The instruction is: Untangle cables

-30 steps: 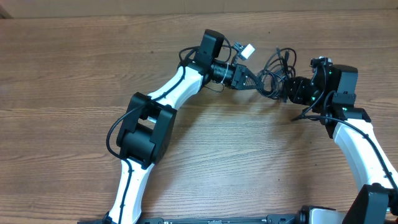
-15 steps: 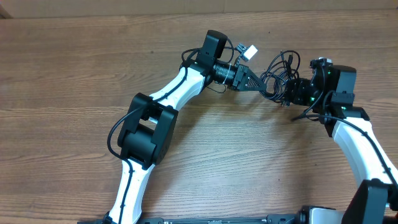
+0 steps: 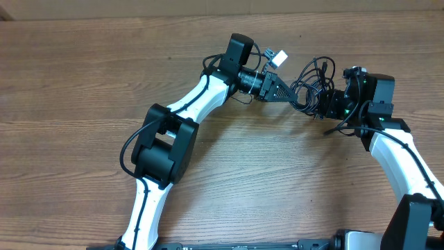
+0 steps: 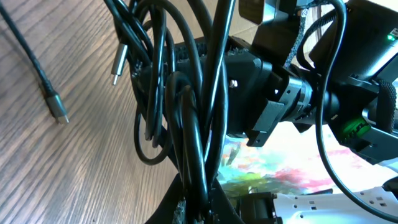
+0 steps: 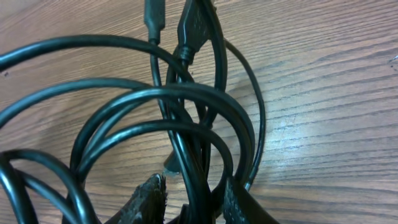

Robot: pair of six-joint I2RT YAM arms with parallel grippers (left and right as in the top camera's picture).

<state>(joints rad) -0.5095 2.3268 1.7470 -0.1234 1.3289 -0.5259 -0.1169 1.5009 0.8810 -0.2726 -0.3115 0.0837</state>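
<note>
The cables (image 3: 310, 78) are a loose bunch of thin black loops hanging between my two grippers above the wooden table (image 3: 83, 83). My left gripper (image 3: 288, 95) is shut on several strands; in the left wrist view they rise from its jaws (image 4: 200, 202) as the cables (image 4: 180, 93), with a silver plug (image 4: 117, 62) dangling. Another plug (image 4: 58, 112) hangs above the wood. My right gripper (image 3: 320, 105) reaches into the bunch from the right. In the right wrist view its fingers (image 5: 194, 194) straddle several strands of the cables (image 5: 186, 99), with a gap at the left finger (image 5: 152, 200).
A small white camera (image 3: 278, 57) on a mount sticks up beside the left wrist. Two dark plugs (image 5: 189, 22) hang at the top of the right wrist view. Bare wood table lies all around both arms.
The right gripper has lowered slightly and its jaws have narrowed a little. The left gripper lifted slightly, still gripping the cables.
</note>
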